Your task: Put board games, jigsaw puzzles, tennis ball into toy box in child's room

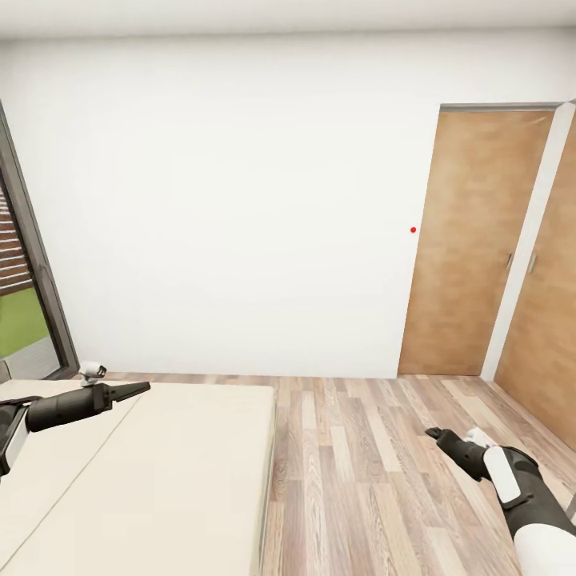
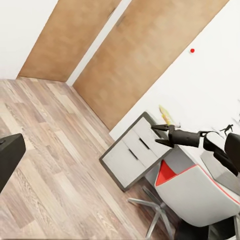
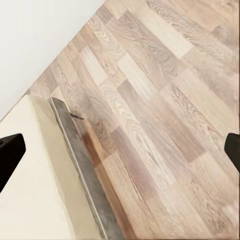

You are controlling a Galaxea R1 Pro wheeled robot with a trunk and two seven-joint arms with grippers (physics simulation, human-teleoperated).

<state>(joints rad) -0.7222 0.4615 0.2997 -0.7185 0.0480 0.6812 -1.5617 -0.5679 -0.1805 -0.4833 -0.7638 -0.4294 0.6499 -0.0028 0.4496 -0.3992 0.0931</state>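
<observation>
Evidently the robot is in transit: the bed point(image 1: 144, 472) lies near left, bare where it shows, and no toys are in sight. The left gripper point(image 1: 138, 389) hangs over the mattress, the right gripper point(image 1: 436, 434) over the floor point(image 1: 360, 464); whether either is open I cannot tell. Best to turn toward the bed's hidden part, arms tucked clear of the frame, before reaching.

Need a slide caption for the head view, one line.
Robot faces a white wall with both arms raised, bed at lower left, wood-plank floor and wooden doors at right; no toys visible.
</observation>
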